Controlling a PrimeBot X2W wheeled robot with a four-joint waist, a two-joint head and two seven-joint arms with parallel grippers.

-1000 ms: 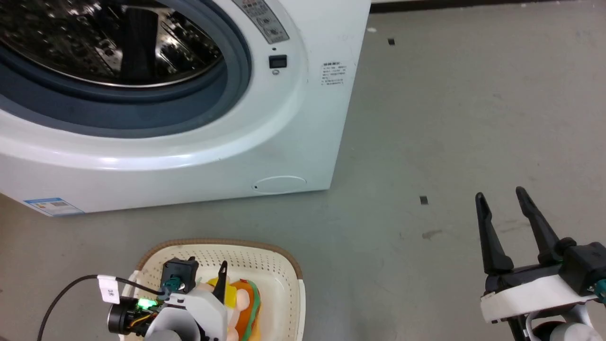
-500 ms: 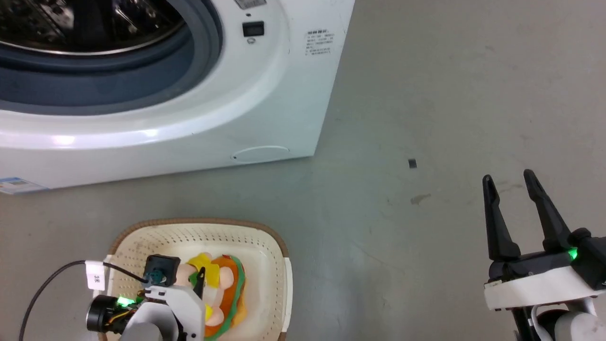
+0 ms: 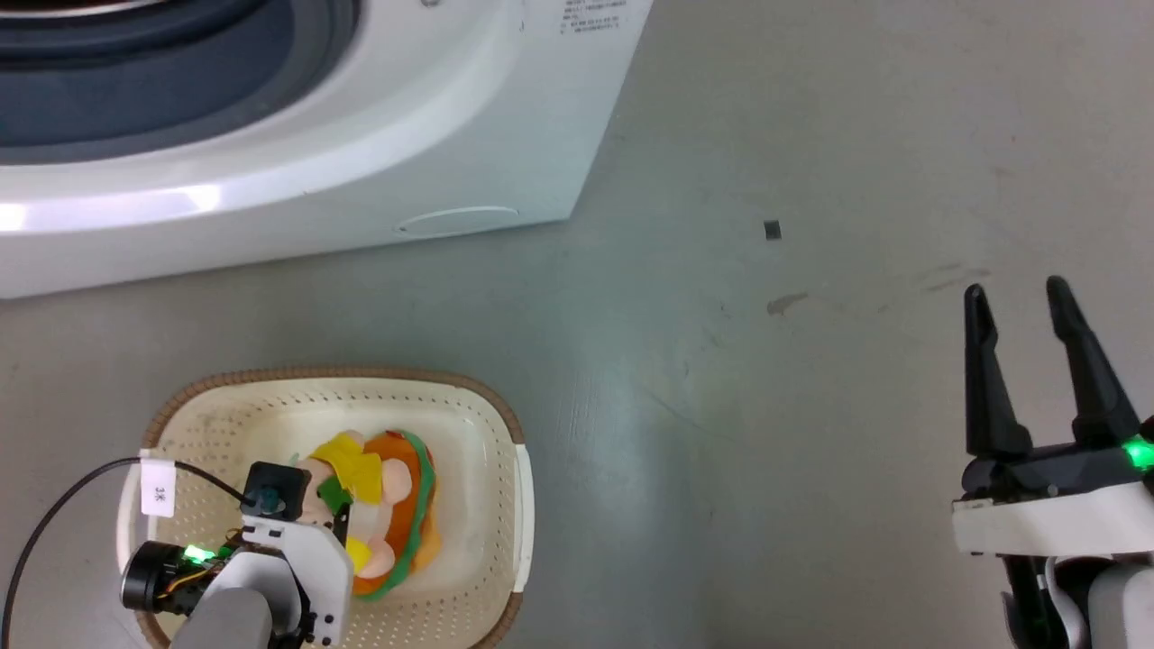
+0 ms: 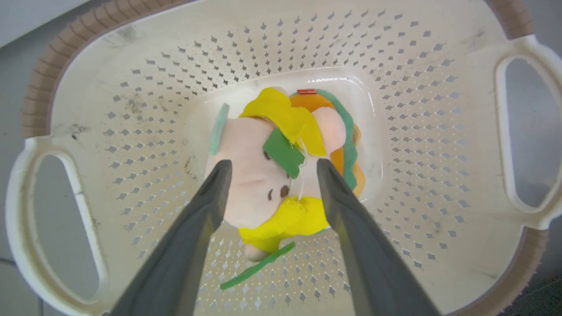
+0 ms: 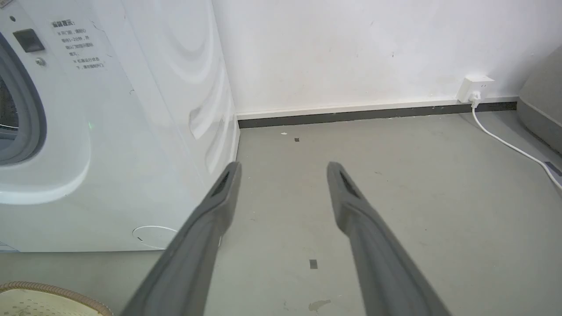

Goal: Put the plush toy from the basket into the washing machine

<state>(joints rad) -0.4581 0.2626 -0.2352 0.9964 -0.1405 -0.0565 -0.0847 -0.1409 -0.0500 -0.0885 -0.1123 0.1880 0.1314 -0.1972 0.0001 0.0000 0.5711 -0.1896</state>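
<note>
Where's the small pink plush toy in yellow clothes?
The plush toy lies lower left in the head view, on the cream perforated basket's bottom, below the left hand's open fingers.

Floor [image 3: 811,406]: grey, smooth, lightly scuffed. Washing machine [image 3: 361,162] stands on it at the head view's upper left. Basket [image 3: 334,371] sits on the floor in front of the machine, apart from it. One small dark square mark [image 3: 772,230] and a stain [image 3: 786,305] lie right of the machine. A white cable [image 5: 505,142] trails across the floor near the wall.
</note>
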